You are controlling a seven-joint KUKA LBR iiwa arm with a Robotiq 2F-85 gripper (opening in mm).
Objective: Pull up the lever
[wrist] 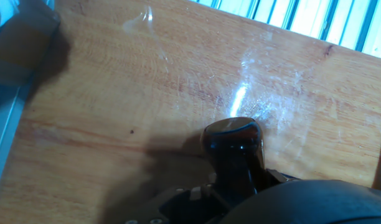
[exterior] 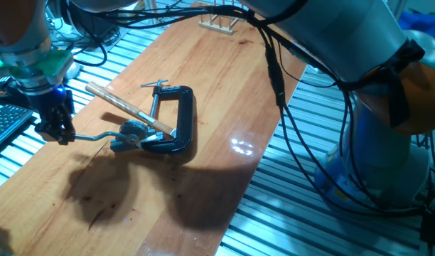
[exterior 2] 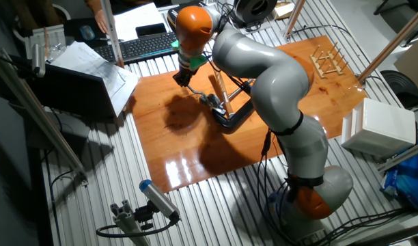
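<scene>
Varnished wood planking (exterior: 203,107) made up the tabletop, laid over a ribbed metal bench (exterior: 288,192); near its left end lay the lever (exterior: 97,136), a thin bent silver arm running out from a small silver hub (exterior: 134,131) towards the board's edge; its black knob (wrist: 233,146) showed plainly in the hand view, glossy and rounded, standing just over the grain. The gripper (exterior: 56,131) sat right at that outer end of the lever, its black fingers down around the knob; in the hand view the knob ran back into the dark body of the hand, so the claw looked clamped on it, though the fingertips themselves were hidden from me. Just beside the hub lay a black C-clamp (exterior: 180,121), its threaded screw rod (exterior: 154,99) pointing up the board; a pale wooden-handled hammer (exterior: 125,107) lay slantwise across the clamp, its handle reaching towards the gripper. Further off, at the far end of the board, stood a small wooden rack (exterior: 219,23); a keyboard (exterior 2: 144,46) rested beyond the table in the other fixed view.
</scene>
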